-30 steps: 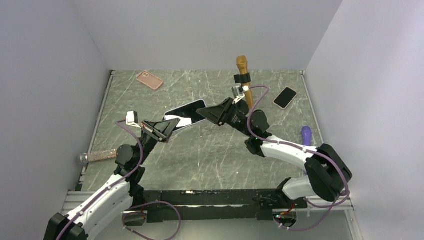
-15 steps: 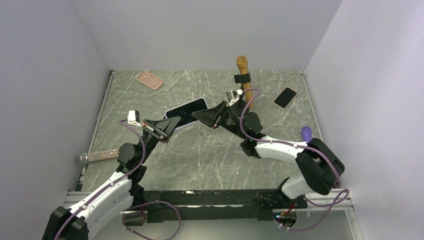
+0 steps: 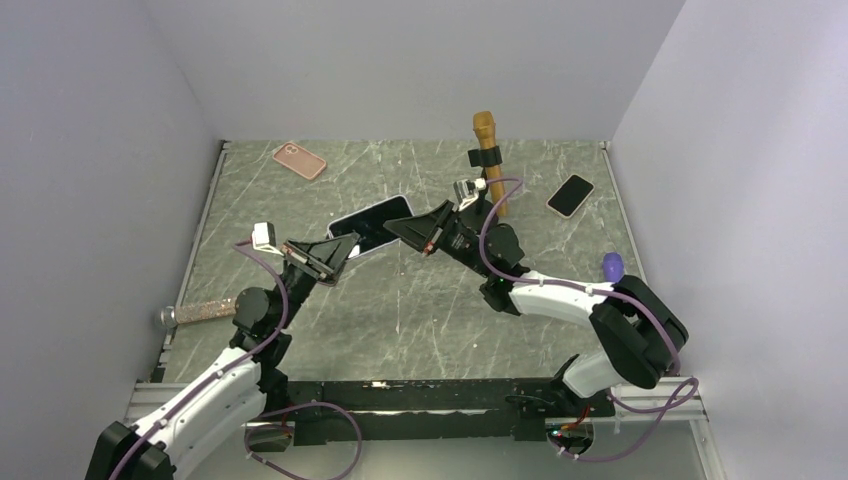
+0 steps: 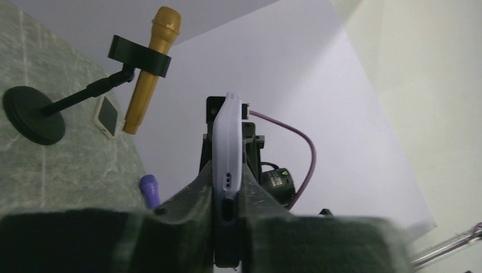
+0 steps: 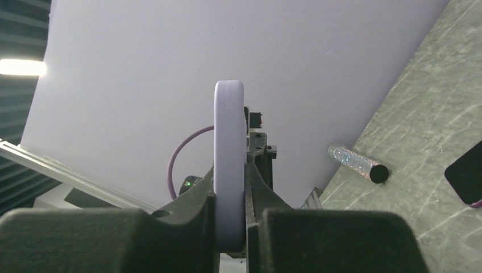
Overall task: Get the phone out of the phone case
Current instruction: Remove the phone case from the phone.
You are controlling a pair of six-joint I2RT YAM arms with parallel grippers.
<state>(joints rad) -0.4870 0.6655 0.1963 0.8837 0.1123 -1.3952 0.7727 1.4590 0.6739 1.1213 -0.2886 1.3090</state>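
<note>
Right pincer (image 3: 402, 230): clamped on the right end of the phone case (image 4: 227, 142), with a finger flat against each face in the wrist view.
Left pincer (image 3: 343, 250): clamped on the opposite, near-left end of the same case, just below the port holes.
Change: a second ago already open around the right end of the case; now advanced further left and closed. Left grip and case position as before.
Meaning for task: held at both ends, so ready for flexing or peeling a rim. Phone (image 3: 372, 222) not yet out, judged seated in the case, dark screen up.
Location of task item: spanning the gap between the two pincers, left of centre, apparently raised off the table (image 3: 420, 320); clearance not confirmable from above.
Edges: both long edges of the case free, both short ends occupied. Risk noted: pinching across both faces may lock phone and case together.
Room near: bare marbled surface on the near side of the case, best direction for pulling apart.
Room far right: microphone on its stand (image 3: 488, 150) just beyond the right wrist; least margin there.
Room elsewhere: pink phone (image 3: 299, 160) far left, black phone (image 3: 570, 195) far right, glitter tube (image 3: 200, 311) at the left edge, purple object (image 3: 611, 266) by the right wall, all well apart.
</note>
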